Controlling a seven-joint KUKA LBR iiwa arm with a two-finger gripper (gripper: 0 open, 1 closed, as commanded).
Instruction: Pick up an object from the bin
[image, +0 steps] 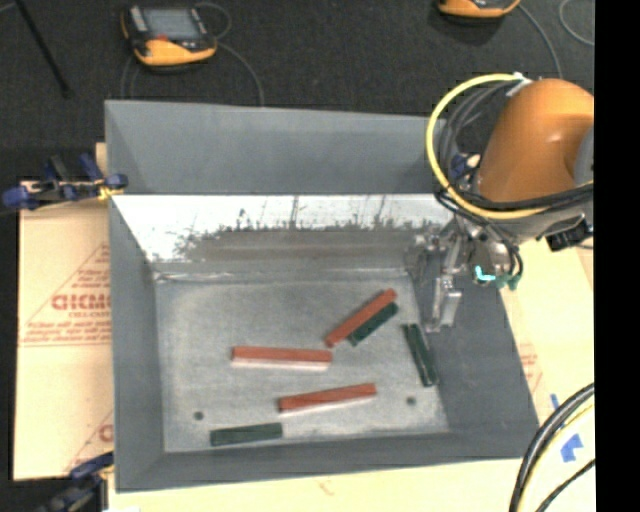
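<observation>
Bin: six slim sticks, all lying flat on the floor. You have nothing lifted yet.

Gripper: low in the right part of the bin, close to the right wall, under the orange wrist cover. Whether the claw is wide or narrow, you cannot tell from this angle. Nothing shows as caught in it.

Nearest thing: short dark green stick, running roughly along the right wall, with its upper end just beside the claw tip. Whether the two touch cannot be told.

Next nearest: red-brown stick and dark green stick, lying side by side at a slant, touching, just left of the claw.

Further off, toward the middle and front:
- red stick with pale edge
- plain red stick
- dark green stick at front left

Progress, as a judgement: you are in the approach stage. The arm is down in the bin by a likely candidate, the short dark green stick. Left to do: settle on that stick, close on it, and raise it clear of the bin.
</observation>
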